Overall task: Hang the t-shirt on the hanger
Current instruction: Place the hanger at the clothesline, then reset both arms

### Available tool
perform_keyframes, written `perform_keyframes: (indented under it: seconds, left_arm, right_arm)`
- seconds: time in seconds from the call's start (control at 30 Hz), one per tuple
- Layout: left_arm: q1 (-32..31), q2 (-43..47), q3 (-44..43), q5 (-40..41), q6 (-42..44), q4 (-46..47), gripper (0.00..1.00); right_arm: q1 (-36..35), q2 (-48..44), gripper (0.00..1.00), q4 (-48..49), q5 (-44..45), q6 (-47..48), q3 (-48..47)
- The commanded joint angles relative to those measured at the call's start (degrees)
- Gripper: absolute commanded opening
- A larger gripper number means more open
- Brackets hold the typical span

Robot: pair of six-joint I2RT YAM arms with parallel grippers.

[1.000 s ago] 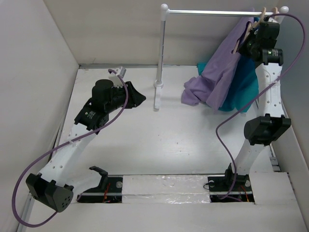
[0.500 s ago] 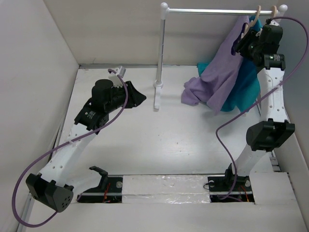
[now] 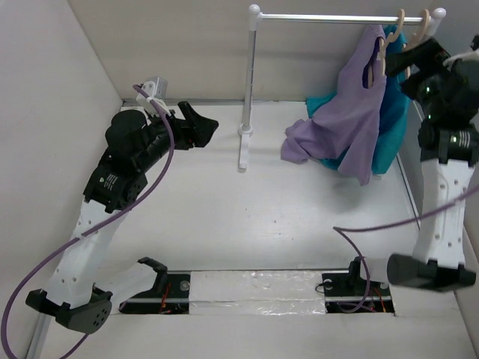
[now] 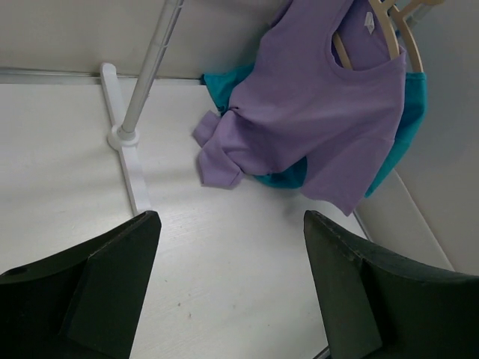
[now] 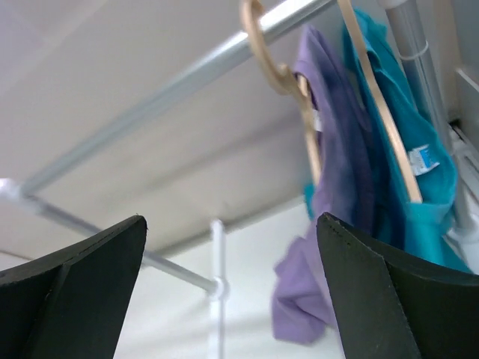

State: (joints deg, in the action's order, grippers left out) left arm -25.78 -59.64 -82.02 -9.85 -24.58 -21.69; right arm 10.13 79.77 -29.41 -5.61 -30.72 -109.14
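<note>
Left gripper (image 4: 230,217): fingers spread wide, nothing between them. It sat over the far-left part of the table (image 3: 262,217), pointed right toward the rack, well apart from the clothes.

Right gripper (image 5: 232,218): fingers also wide apart, gripping nothing. It was raised at the far right, just beside the hangers and close under the rail (image 3: 329,17). In the wrist view no finger touched cloth or wood.

The t-shirt (image 3: 352,120), lavender, hung on the hanger (image 3: 399,22) at the right end of the rail. The hanger's hook was over the rail and one wooden arm showed through the neck opening. The shirt hung skewed, with the body draped down and to the left. Its lower left part was bunched on the table at the far right. White tag visible inside the collar.

Teal t-shirt (image 3: 393,127) hung on a second wooden hanger (image 3: 425,21), just right of and behind the lavender one, touching it. Some teal cloth also lay on the table under the lavender bunch.

The rack's upright pole (image 3: 251,82) stood left of the clothes on a white foot.
</note>
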Motion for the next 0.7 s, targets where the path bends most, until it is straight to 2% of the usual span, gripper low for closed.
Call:
perform_keyframes:
  seconds: [0.0,0.03,0.07,0.13,0.17,0.3,0.4,0.6,0.63,0.67]
  left_arm:
    - [-0.06,-0.13,-2.0,2.2,-0.29,-0.54,0.74]
    - [-0.06,-0.04,-2.44,3.24,-1.08,-0.72,0.75]
    - [-0.06,0.05,-2.62,3.86,-1.69,-0.72,0.75]
    - [-0.06,1.36,-1.4,6.05,-2.66,-0.37,0.76]
    - [-0.06,2.06,-0.78,7.02,-3.28,-0.19,0.79]
    - [-0.06,5.22,-0.16,14.76,-4.25,-1.95,0.83]
    - [-0.06,6.9,1.51,16.0,-4.6,-1.16,0.84]
    - [-0.06,6.9,2.74,12.57,-5.83,1.21,0.84]
    - [-0.06,6.73,2.65,12.75,-6.96,1.82,0.86]
    - [-0.06,6.55,2.3,12.75,-7.24,2.09,0.93]
  right_arm:
    - [-0.81,-12.76,1.0,11.36,-0.1,-7.41,14.0]
    - [-2.55,-15.32,1.0,17.48,-1.85,-8.56,17.7]
    - [-3.62,-18.74,1.0,19.02,-5.08,-9.79,20.61]
    - [-6.69,-20.26,1.0,19.91,-7.04,-10.93,24.32]
    - [-9.84,-20.79,1.0,21.05,-12.62,-11.72,25.81]
    - [-19.34,-22.28,1.0,19.75,-23.12,-10.6,31.26]
    - [-26.71,-26.05,1.0,17.02,-22.7,-8.39,35.92]
    - [-28.85,-31.25,1.0,13.94,-23.3,-7.25,35.93]
    - [-29.46,-31.34,1.0,13.77,-23.48,-6.81,34.8]
    - [-29.47,-31.43,1.0,13.59,-23.49,-6.29,34.18]
